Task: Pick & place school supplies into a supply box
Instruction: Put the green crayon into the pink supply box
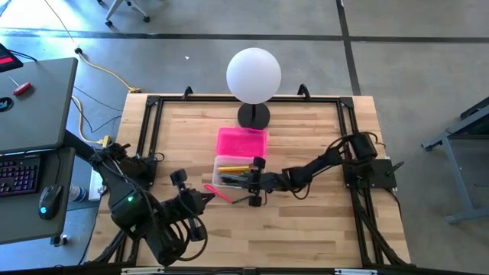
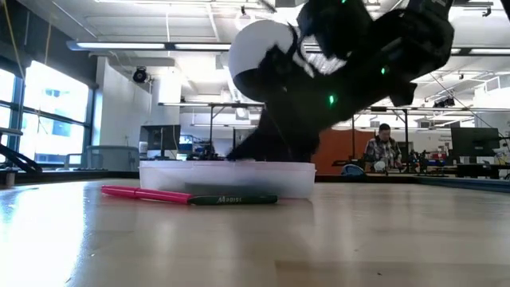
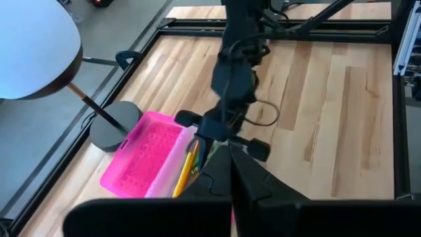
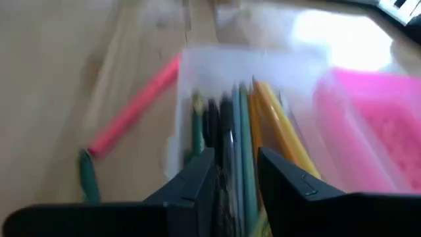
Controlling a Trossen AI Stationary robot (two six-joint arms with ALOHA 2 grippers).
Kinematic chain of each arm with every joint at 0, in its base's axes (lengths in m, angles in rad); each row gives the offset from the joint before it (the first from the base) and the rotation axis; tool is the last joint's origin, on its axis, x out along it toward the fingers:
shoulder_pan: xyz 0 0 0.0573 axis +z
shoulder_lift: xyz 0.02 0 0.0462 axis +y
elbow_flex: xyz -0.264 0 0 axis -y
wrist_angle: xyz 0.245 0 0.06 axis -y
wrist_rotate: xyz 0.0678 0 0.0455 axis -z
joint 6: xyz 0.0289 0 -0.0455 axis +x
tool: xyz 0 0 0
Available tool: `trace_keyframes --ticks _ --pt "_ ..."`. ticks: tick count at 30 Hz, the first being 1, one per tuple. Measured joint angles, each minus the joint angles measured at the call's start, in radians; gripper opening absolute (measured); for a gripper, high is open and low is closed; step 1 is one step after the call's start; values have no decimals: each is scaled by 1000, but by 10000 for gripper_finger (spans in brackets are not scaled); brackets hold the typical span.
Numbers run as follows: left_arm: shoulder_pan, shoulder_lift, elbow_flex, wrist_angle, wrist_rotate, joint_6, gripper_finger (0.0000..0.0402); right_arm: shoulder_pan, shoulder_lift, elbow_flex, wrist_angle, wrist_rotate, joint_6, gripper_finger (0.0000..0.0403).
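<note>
The clear supply box (image 1: 228, 165) (image 2: 227, 177) sits open at mid-table, and its pink lid (image 1: 242, 141) (image 3: 141, 158) lies flat beside it toward the far edge. Several pens and pencils (image 4: 247, 118) lie lengthwise inside: yellow, orange, green and black. A pink pen (image 1: 218, 192) (image 2: 147, 194) and a dark green pen (image 2: 231, 199) (image 1: 246, 201) lie on the table just near of the box. My right gripper (image 1: 246, 182) (image 4: 237, 174) is open over the box's right end. My left gripper (image 1: 205, 200) (image 3: 230, 172) is shut, left of the loose pens. No scissors show.
A white globe lamp (image 1: 254, 76) on a black base (image 1: 254, 116) stands just beyond the lid. A black metal frame (image 1: 153, 103) edges the table. Bare wood lies near the front edge and to the box's right. A person (image 2: 385, 151) sits far off in the room.
</note>
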Motion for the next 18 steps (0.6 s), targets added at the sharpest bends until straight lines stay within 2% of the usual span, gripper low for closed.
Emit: trace_keyframes --ticks 2,4,9,10,15,18 --pt "0 0 0 -2 0 0 25 16 -21 0 37 14 -10 101" --pt "0 0 0 -2 0 0 30 32 -42 2 71 -25 -45 104" --pt "0 0 0 -3 1 0 47 81 -48 2 48 -284 -80 104" --pt "0 0 0 -3 1 0 48 92 -48 2 36 -306 -81 105" --pt "0 0 0 -3 1 0 50 122 -42 2 -5 -190 -105 105" --pt "0 0 0 -3 0 0 51 118 -21 2 15 -202 -101 105"
